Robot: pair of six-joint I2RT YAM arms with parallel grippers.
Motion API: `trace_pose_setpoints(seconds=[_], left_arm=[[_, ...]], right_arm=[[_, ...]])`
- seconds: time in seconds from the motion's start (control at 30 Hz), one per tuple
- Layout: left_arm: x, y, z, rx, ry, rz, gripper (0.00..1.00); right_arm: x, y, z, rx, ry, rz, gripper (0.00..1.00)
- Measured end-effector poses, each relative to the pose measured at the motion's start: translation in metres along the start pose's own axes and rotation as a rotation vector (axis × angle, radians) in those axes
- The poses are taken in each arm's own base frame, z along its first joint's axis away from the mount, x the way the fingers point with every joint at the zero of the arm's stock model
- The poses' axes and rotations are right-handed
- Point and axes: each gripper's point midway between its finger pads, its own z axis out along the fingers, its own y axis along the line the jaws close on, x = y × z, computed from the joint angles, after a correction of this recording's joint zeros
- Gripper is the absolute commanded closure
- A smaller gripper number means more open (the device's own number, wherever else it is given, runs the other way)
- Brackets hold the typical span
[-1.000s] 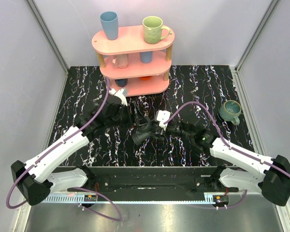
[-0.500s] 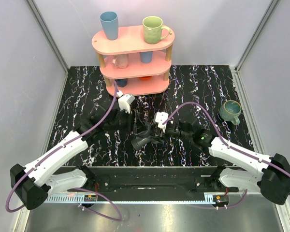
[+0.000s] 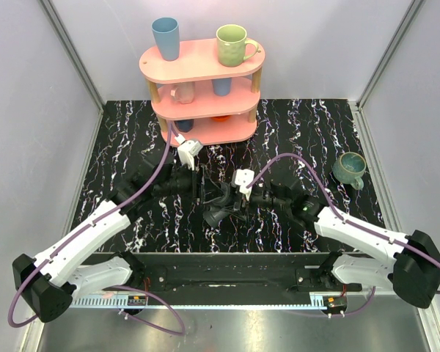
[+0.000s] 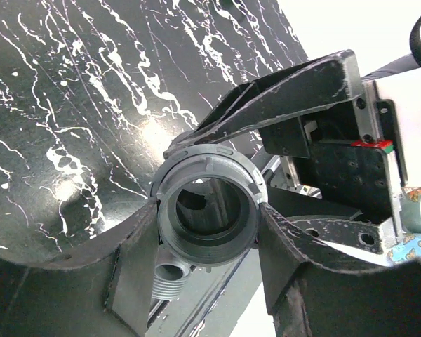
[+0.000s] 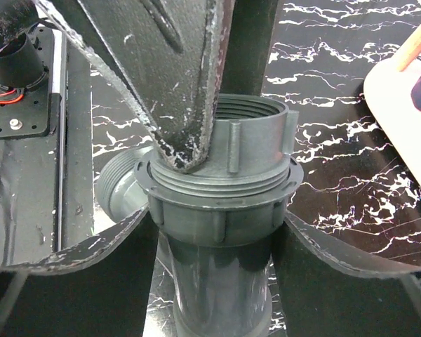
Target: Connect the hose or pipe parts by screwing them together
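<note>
Counter [image 3: 117, 147]: black with white veins, walled in pale grey; we see a pink shelf [image 3: 205, 99] of cups at the back.
Left pincer [image 4: 208, 232]: partly apart and clamped on the fitting's ribbed collar, one finger [image 4: 130, 270] pressed to each side; we judge this hold is meant to turn or steady the collar.
Fitting [image 3: 218, 202]: at mid-counter between both arms, seemingly held off the surface, with a threaded side branch below the collar; we think it is raised so both pincers can get round it.
Right pincer [image 5: 217, 225]: apart, flanking the same collar from the opposite end; we cannot tell whether it grips or only touches.
Mug [image 3: 349, 169]: far right, well apart.
</note>
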Motion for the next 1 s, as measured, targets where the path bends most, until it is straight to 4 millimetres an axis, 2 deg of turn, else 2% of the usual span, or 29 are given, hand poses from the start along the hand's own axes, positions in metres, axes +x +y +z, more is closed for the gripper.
trace_pose_setpoints(seconds=[0.07,0.13,0.17,0.27,0.43,0.47,0.5,0.53,0.57,0.6,0.63,0.8,0.87,1.0], left_arm=[[0.000,-0.002,0.000,0.008,-0.001,-0.002,1.00],[0.000,-0.004,-0.001,0.020,0.002,0.001,1.00],[0.001,-0.004,-0.001,0.020,0.004,0.005,1.00],[0.001,-0.004,-0.003,0.030,0.004,0.043,1.00],[0.007,-0.006,-0.008,0.103,-0.016,0.261,1.00],[0.009,-0.007,-0.010,0.124,-0.021,0.327,0.97],[0.011,-0.008,-0.011,0.147,-0.019,0.385,0.88],[0.013,-0.009,-0.012,0.165,-0.014,0.428,0.35],[0.013,-0.010,-0.012,0.180,-0.012,0.471,0.14],[0.014,-0.010,-0.012,0.191,-0.008,0.511,0.05],[0.014,-0.008,-0.012,0.188,-0.007,0.549,0.01],[-0.005,-0.003,-0.016,0.115,-0.039,0.577,0.01],[-0.012,-0.004,-0.022,0.087,-0.074,0.551,0.01],[-0.024,-0.005,-0.034,0.008,-0.133,0.367,0.04]], right_arm=[[0.001,0.000,0.001,-0.003,0.000,0.000,0.40],[0.002,0.000,0.002,-0.004,0.003,-0.003,0.66],[0.003,-0.001,0.002,-0.003,0.005,-0.006,0.85],[0.003,-0.001,0.002,-0.004,0.004,-0.012,1.00],[0.002,0.005,0.002,-0.040,-0.004,-0.014,1.00],[0.001,0.008,0.002,-0.056,-0.006,-0.012,1.00],[0.001,0.011,0.002,-0.072,-0.008,-0.012,1.00],[0.001,0.013,0.002,-0.086,-0.010,-0.012,1.00],[0.000,0.015,0.002,-0.094,-0.012,-0.014,1.00],[0.000,0.016,0.002,-0.101,-0.011,-0.015,1.00],[0.000,0.017,0.001,-0.107,-0.009,-0.007,1.00],[0.004,0.019,0.001,-0.112,0.011,0.008,1.00],[0.006,0.017,0.000,-0.097,0.022,0.008,1.00],[0.010,0.003,0.000,-0.024,0.040,-0.014,1.00]])
